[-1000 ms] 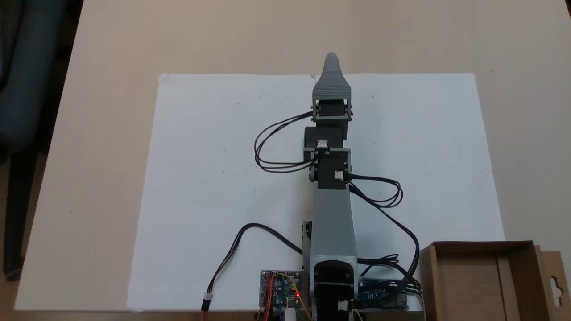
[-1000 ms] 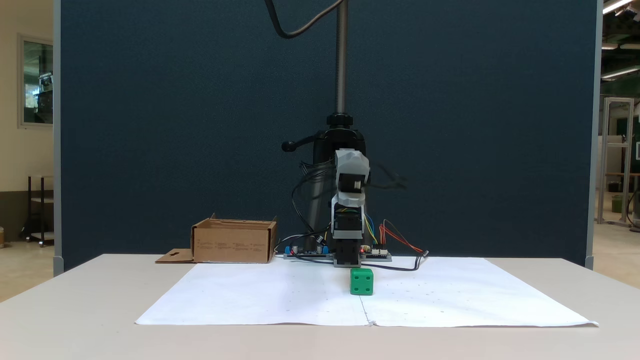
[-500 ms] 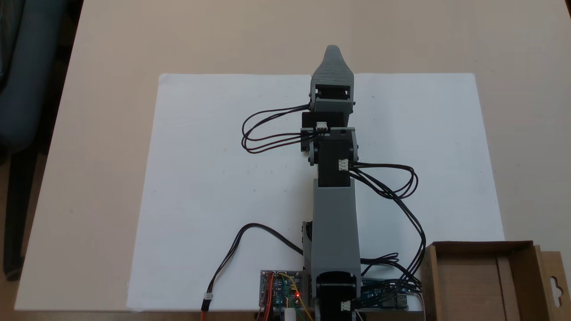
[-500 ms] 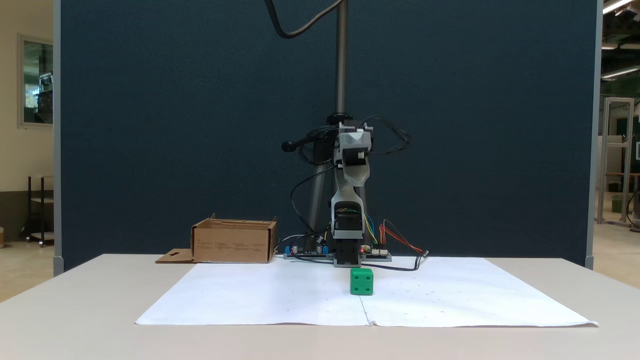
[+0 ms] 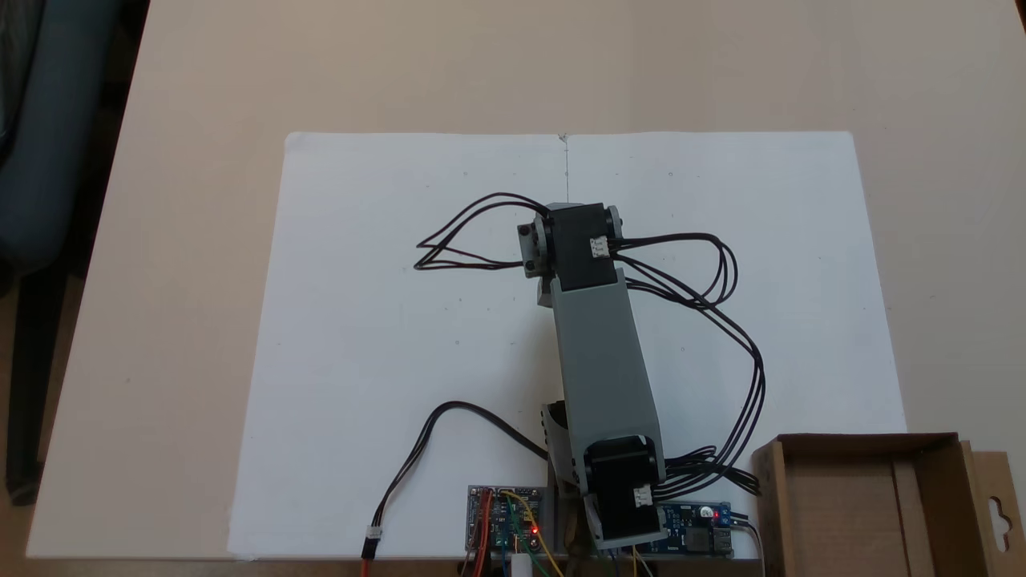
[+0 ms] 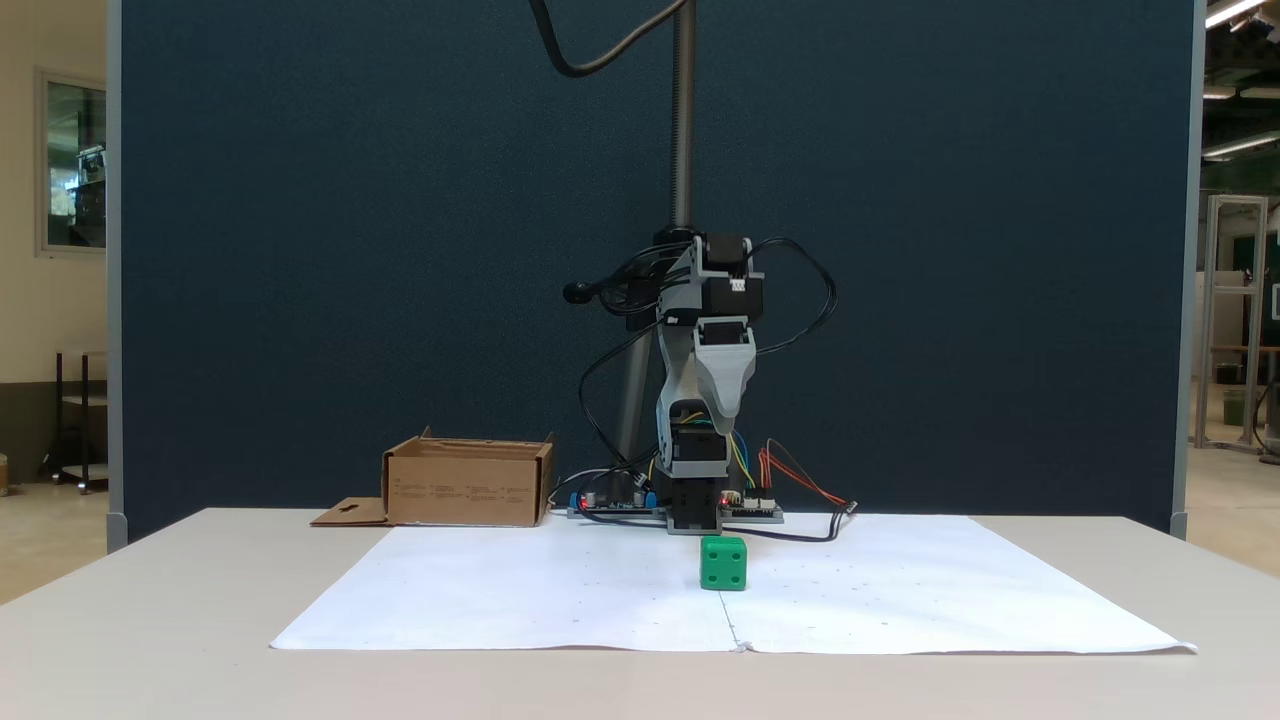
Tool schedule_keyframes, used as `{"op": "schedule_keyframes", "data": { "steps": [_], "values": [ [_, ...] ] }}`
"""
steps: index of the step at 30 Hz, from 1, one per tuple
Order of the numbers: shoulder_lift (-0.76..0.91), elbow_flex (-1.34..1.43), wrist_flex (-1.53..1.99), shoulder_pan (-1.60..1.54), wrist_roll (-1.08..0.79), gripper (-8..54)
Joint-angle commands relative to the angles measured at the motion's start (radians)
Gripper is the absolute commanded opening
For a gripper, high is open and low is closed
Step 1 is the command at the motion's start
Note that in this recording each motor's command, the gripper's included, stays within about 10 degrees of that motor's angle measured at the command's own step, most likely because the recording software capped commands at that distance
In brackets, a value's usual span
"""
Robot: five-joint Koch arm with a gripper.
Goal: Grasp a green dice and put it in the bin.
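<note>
The green dice sits on the white paper sheet, a short way in front of the arm's base. My gripper hangs high above the dice and points down at the table. Only one grey jaw faces the camera, so whether the jaws are apart is unclear. From above, the folded arm covers the gripper and the dice. The bin is a brown cardboard box off the paper's near right corner. Seen from the front, the bin stands at the back left, with its hang-tab flap lying flat.
Circuit boards and loose black cables crowd the arm's base. A camera pole rises behind it before a dark blue partition. The paper sheet lies on a beige table. A dark chair stands beside the table.
The arm has folded. The gripper reached out level over the paper's far edge and has swung back and down to point at the table. The dice has not moved.
</note>
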Motion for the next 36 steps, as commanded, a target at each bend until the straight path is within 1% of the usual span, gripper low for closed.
{"op": "schedule_keyframes", "data": {
  "steps": [1, 5, 10, 12, 18, 25, 29, 36],
  "values": [
    [-0.012, -0.061, 0.069, -0.003, -0.015, 43.5],
    [-0.026, -0.094, 0.048, 0.028, -0.018, 44.6],
    [-0.081, -0.202, 0.005, 0.268, -0.018, 44.7],
    [-0.089, -0.209, -0.051, 0.313, -0.02, 44.5],
    [-0.109, -0.21, -0.028, 0.284, -0.118, 44.3],
    [-0.138, -0.21, 0.002, 0.215, -0.178, 44.9],
    [-0.178, -0.221, 0.002, 0.198, -0.192, 45.3],
    [-0.187, -0.215, 0.081, 0.178, -0.19, 46.5]
  ]
}}
